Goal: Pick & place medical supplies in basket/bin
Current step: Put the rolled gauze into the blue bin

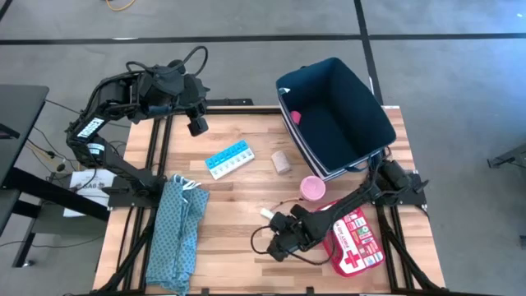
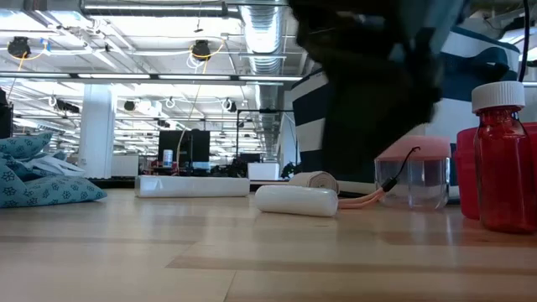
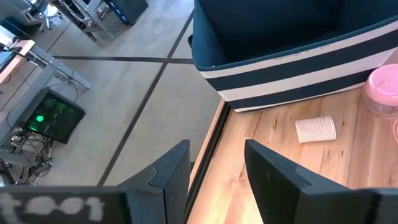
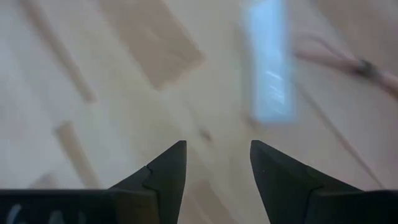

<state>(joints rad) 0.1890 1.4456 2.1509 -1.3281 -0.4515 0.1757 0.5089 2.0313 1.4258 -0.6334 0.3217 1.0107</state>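
Right end effector (image 4: 213, 163) over white stick (image 4: 270, 62), fingers parted, empty.
Stick lies ahead, off-centre: shift until it sits between the fingers, then lower. Left end effector (image 3: 216, 165) parted, empty.

Bin (image 1: 345, 123) behind tape roll (image 1: 312, 188); pill organizer (image 1: 229, 159) left of bandage roll (image 1: 282, 161).

A folded teal patterned cloth (image 1: 177, 228) lies along the left edge of the wooden table (image 1: 238, 197), reaching toward its near left corner. In the low view a red translucent bottle (image 2: 501, 159) with a white cap stands upright near the table's right edge, and the cloth shows at the left edge
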